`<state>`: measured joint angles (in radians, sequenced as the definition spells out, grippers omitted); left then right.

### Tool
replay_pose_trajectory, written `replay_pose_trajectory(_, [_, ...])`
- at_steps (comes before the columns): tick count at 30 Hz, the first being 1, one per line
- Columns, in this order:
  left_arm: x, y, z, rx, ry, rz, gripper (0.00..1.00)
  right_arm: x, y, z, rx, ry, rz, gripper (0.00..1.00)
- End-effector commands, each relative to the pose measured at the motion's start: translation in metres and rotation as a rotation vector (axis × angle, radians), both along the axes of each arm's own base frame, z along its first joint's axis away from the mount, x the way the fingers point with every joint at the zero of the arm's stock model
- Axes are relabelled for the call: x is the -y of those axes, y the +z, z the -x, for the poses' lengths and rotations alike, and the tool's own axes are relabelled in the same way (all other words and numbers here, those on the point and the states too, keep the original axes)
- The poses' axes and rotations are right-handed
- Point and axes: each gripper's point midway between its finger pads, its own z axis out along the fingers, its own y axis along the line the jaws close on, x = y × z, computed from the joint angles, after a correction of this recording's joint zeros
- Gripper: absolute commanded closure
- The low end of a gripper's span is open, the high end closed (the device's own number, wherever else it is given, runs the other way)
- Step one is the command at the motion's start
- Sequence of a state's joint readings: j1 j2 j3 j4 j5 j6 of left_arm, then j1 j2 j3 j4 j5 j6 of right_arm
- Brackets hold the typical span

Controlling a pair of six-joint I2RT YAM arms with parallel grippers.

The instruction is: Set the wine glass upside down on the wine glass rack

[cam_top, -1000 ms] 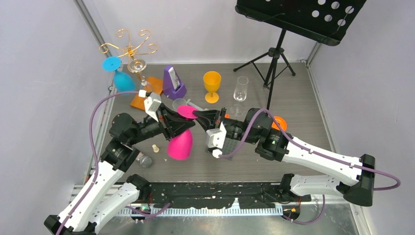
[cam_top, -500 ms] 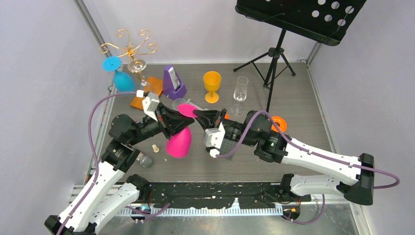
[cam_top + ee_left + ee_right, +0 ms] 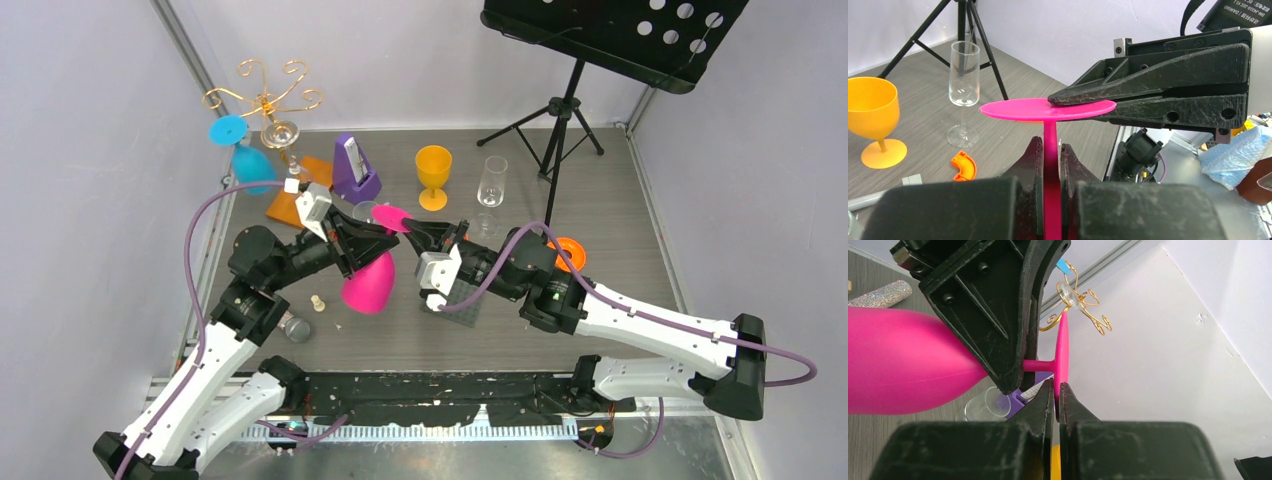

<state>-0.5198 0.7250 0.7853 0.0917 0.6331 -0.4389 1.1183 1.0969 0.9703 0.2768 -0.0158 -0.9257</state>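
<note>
Clamped left gripper [image 3: 1050, 150] just now on stem of matte pink plastic wine glass [image 3: 368, 283], bowl-down in mid-air; pinched foot with right gripper [image 3: 1055, 392]. Likely handover, well apart from thin gold wire rack [image 3: 266, 98].

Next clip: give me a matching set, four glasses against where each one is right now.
1 pink glass
2 blue glass
3 orange goblet
4 flute

A next to the tripod
B hanging on the rack
C held by left gripper and right gripper
D upright beside the metronome

Pairs: 1-C, 2-B, 3-D, 4-A
</note>
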Motion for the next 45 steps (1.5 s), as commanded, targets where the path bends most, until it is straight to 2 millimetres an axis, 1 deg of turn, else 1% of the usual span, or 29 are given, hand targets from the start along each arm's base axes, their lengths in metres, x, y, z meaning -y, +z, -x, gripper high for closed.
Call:
replay_pose_trajectory(1, [0.007,-0.004,0.022,-0.024,-0.118,-0.031,1.0,0.035,0.07,-0.011,0.091,-0.117,-0.226,0.95])
replay_pose_trajectory(7, [0.007,-0.004,0.025,0.001,-0.133,-0.035,1.0,0.037,0.068,-0.014,0.102,-0.142,-0.223,0.95])
replay_pose_trajectory(8, [0.006,-0.004,0.025,0.003,-0.127,-0.038,1.0,0.036,0.067,-0.015,0.103,-0.143,-0.222,0.93])
replay_pose_trajectory(11, [0.001,-0.01,0.018,-0.015,-0.073,-0.064,1.0,0.036,0.067,-0.015,0.106,-0.141,-0.224,0.82])
replay_pose_trajectory(12, [-0.003,-0.011,0.016,-0.016,-0.051,-0.062,1.0,0.035,0.067,-0.015,0.105,-0.139,-0.224,0.73])
replay_pose_trajectory(13, [-0.007,-0.011,0.013,-0.017,-0.028,-0.053,1.0,0.035,0.067,-0.014,0.106,-0.137,-0.224,0.68])
replay_pose_trajectory(14, [-0.013,-0.008,0.009,-0.01,0.001,-0.031,1.0,0.034,0.066,-0.014,0.105,-0.135,-0.22,0.58])
replay_pose_trajectory(15, [-0.018,-0.006,0.006,-0.004,0.026,-0.006,1.0,0.033,0.066,-0.013,0.107,-0.127,-0.218,0.54])
replay_pose_trajectory(16, [-0.025,-0.004,0.002,-0.006,0.052,0.017,1.0,0.031,0.064,-0.013,0.104,-0.123,-0.208,0.46])
replay_pose_trajectory(19, [-0.046,-0.002,-0.009,-0.002,0.137,0.049,1.0,0.026,0.064,-0.007,0.107,-0.076,-0.183,0.37])
replay_pose_trajectory(22, [-0.066,-0.006,-0.014,0.012,0.221,0.048,1.0,0.017,0.057,0.004,0.09,0.01,-0.143,0.36])
replay_pose_trajectory(23, [-0.072,-0.009,-0.016,0.009,0.246,0.046,1.0,0.017,0.058,0.006,0.086,0.024,-0.14,0.36])
replay_pose_trajectory(24, [-0.077,-0.012,-0.016,0.011,0.267,0.044,1.0,0.013,0.054,0.01,0.07,0.059,-0.125,0.36])
replay_pose_trajectory(26, [-0.085,-0.018,-0.017,0.012,0.302,0.04,1.0,0.01,0.052,0.013,0.05,0.087,-0.12,0.36])
replay_pose_trajectory(30, [-0.101,-0.021,-0.015,0.06,0.38,0.033,1.0,0.009,0.049,0.011,0.018,0.087,-0.123,0.36])
replay_pose_trajectory(34, [-0.129,-0.022,-0.024,0.102,0.537,-0.026,1.0,0.013,0.046,0.006,-0.04,0.068,-0.133,0.36])
replay_pose_trajectory(36, [-0.141,-0.019,-0.029,0.135,0.6,-0.051,1.0,0.015,0.042,0.005,-0.077,0.062,-0.136,0.35])
replay_pose_trajectory(40, [-0.162,-0.004,-0.039,0.202,0.701,-0.089,1.0,0.019,0.032,0.009,-0.153,0.068,-0.135,0.35])
replay_pose_trajectory(43, [-0.175,0.003,-0.046,0.232,0.764,-0.122,1.0,0.026,0.026,0.006,-0.212,0.034,-0.155,0.35])
replay_pose_trajectory(45, [-0.182,0.013,-0.049,0.252,0.8,-0.12,1.0,0.029,0.021,0.002,-0.241,0.004,-0.154,0.35])
